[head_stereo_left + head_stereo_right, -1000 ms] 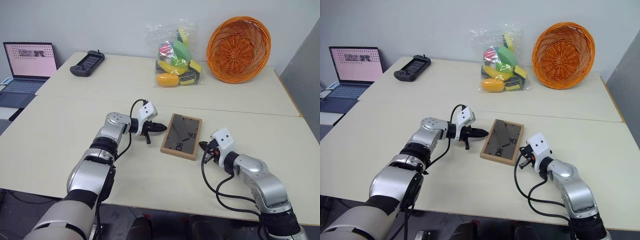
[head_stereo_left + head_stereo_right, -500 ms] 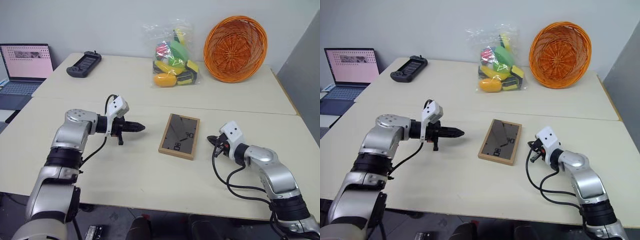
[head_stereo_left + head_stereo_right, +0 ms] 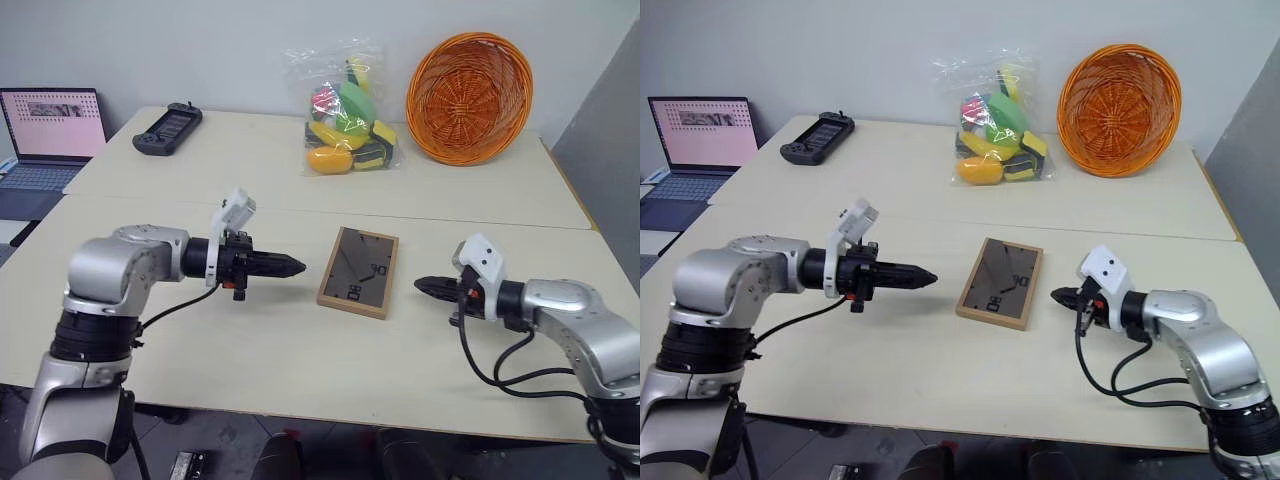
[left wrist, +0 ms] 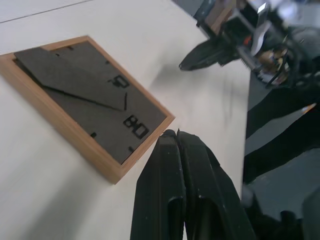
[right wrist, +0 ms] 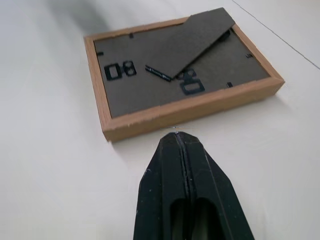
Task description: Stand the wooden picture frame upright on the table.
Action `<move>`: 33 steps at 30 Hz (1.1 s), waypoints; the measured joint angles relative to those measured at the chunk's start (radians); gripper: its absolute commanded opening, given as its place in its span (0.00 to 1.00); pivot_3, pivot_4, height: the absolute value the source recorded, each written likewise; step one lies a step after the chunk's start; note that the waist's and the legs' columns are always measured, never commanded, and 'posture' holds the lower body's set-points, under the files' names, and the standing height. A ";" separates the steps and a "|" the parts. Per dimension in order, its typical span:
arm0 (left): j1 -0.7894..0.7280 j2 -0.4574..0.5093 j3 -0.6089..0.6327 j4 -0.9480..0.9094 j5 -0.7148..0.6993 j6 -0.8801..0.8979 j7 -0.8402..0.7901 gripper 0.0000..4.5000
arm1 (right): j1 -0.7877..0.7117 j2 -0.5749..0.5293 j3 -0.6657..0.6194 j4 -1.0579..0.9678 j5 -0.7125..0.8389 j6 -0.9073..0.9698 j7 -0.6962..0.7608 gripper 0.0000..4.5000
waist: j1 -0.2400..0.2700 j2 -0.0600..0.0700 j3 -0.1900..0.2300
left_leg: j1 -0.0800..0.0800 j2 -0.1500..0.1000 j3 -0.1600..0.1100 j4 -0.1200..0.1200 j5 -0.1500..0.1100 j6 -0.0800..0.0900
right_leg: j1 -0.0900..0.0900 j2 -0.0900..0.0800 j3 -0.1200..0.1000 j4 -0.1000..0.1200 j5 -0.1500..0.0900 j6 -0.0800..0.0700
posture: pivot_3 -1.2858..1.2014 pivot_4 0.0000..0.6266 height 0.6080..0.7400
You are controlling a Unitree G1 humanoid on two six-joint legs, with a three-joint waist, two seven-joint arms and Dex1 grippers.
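Note:
The wooden picture frame (image 3: 358, 271) lies flat on the cream table (image 3: 250, 340), its dark back panel with the fold-out stand facing up. My left gripper (image 3: 298, 266) hovers a short way left of the frame, pointing at it, fingers shut with nothing in them. My right gripper (image 3: 420, 285) hangs just right of the frame's right edge, also shut and empty, apart from the wood. The right wrist view shows the frame (image 5: 177, 75) close beyond my closed fingertips; the left wrist view shows the frame (image 4: 85, 100) and the other gripper (image 4: 184, 64) beyond it.
At the back of the table stand a clear bag of colourful toys (image 3: 350, 110) and a tilted orange wicker basket (image 3: 468, 95). A black handheld controller (image 3: 167, 127) lies at the back left, with a laptop (image 3: 45, 135) on a side surface further left.
Both arms drew away from the frame and rose: the left gripper pulled back to the left, the right one moved right. The frame stayed flat. The camera also shifted slightly.

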 measured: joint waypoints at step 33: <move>-0.053 -0.010 -0.142 0.269 -0.031 0.146 0.086 0.01 | -0.002 0.112 0.023 0.162 -0.101 -0.131 -0.144 0.00 | 0.001 0.000 0.000 | -0.001 0.000 0.000 0.000 0.000 0.000 | -0.002 0.000 0.001 0.001 0.000 -0.001 | 0.52 0.24 1.00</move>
